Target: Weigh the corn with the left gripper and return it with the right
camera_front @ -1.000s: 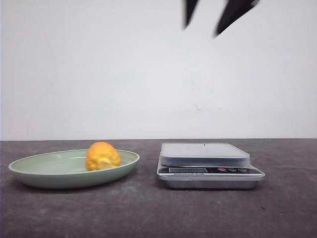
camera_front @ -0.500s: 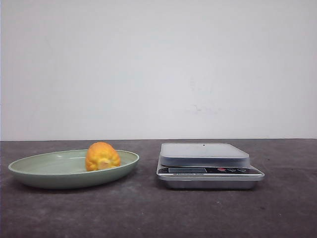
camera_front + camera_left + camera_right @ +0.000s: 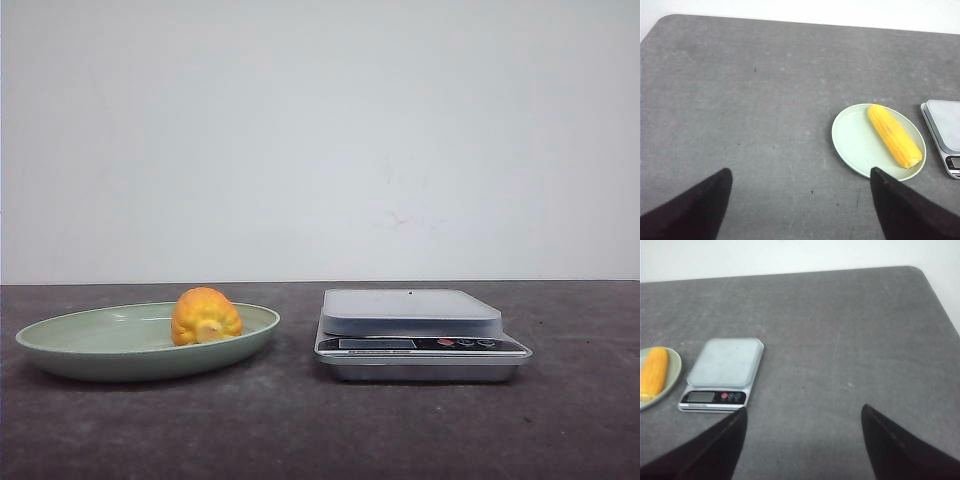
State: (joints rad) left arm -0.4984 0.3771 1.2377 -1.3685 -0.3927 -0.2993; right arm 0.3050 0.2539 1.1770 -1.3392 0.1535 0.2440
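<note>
A pale green plate (image 3: pixel 70 352) is seen on the dark grey table (image 3: pixel 300 430) in the front view, at about 9 o'clock from the silver kitchen scale (image 3: pixel 422 334). One thing only is held by the plate: the corn (image 3: pixel 205 316), an orange-yellow cob lying on its side inside the rim, toward the 3 o'clock half of the plate as the front view shows it, with its pale round cut end turned toward the camera. In the left wrist view the cob (image 3: pixel 894 135) is shown full length, laid slantwise across the plate (image 3: pixel 852 137), its rows of kernels plainly visible and its lower end resting close to the rim. The weighing platform of the scale is bare, and a small display and a row of buttons are carried on its front panel. Plate and scale stand near each other but apart; a strip of table is seen between them.

The left tool (image 3: pixel 800 205) is held high above the table, its two dark fingers spread wide with nothing between them, well apart from the plate. The right tool (image 3: pixel 802 445) is likewise held high, its fingers spread wide and gripping nothing; the scale (image 3: pixel 724 374) and an edge of the plate with the cob are seen beyond it. Neither tool appears in the front view.
</note>
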